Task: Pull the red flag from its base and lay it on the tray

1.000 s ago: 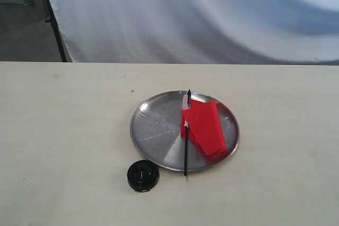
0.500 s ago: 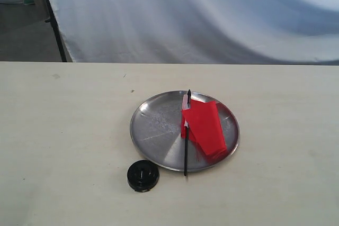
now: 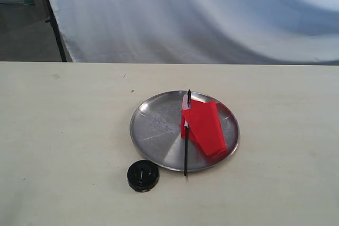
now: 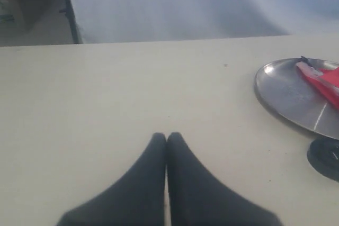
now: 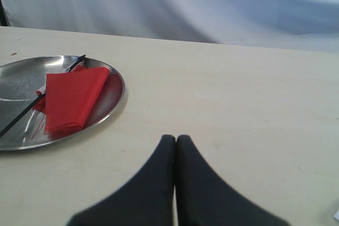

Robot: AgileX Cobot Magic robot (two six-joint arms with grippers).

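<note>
Pale matte table (image 3: 63, 130) carries a round, shiny steel tray (image 3: 153, 125) with a shallow raised rim. The red flag (image 3: 205, 125) lies flat on the tray's right half, soft cloth folded over, its thin black pole pointing tip-first at the far rim and its butt overhanging the near rim; nothing grips it, so the laying-down looks done. The small round black plastic base (image 3: 142, 175), centre hole vacant, sits just near-left of the tray, while the left gripper (image 4: 167, 138) and right gripper (image 5: 175, 140), dark tapered fingers pressed together on nothing, hang over the table well apart from it, likely since no grip is needed.
</note>
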